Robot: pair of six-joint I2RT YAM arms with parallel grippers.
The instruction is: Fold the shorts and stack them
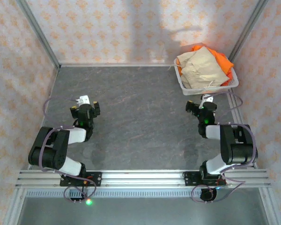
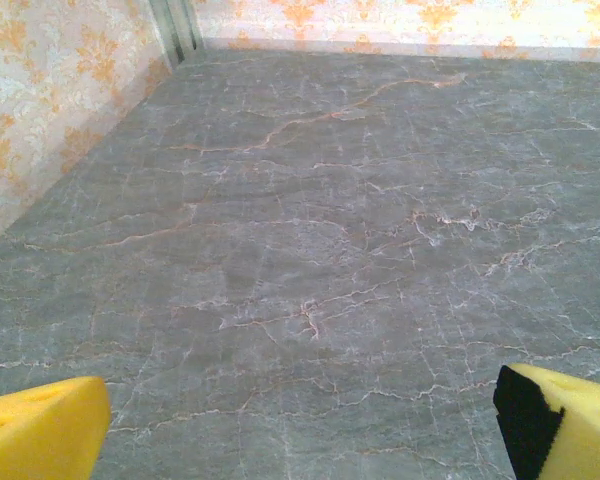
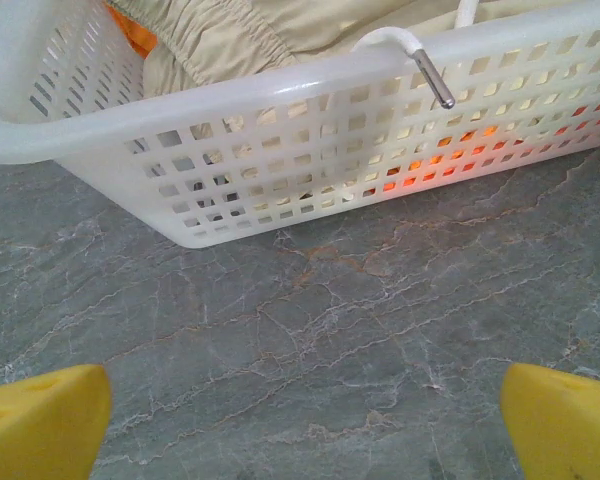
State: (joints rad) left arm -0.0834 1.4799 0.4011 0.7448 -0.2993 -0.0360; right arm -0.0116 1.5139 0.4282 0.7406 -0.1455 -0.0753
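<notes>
While in the basket (image 1: 210, 89), beige shorts (image 1: 203, 68), long axis unclear.

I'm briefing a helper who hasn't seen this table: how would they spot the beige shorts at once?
Go to the far right corner of the grey table, where a white mesh basket stands. The beige shorts lie crumpled on top inside it: pale tan cloth, unlike the bright orange shorts poking out behind them.
</notes>
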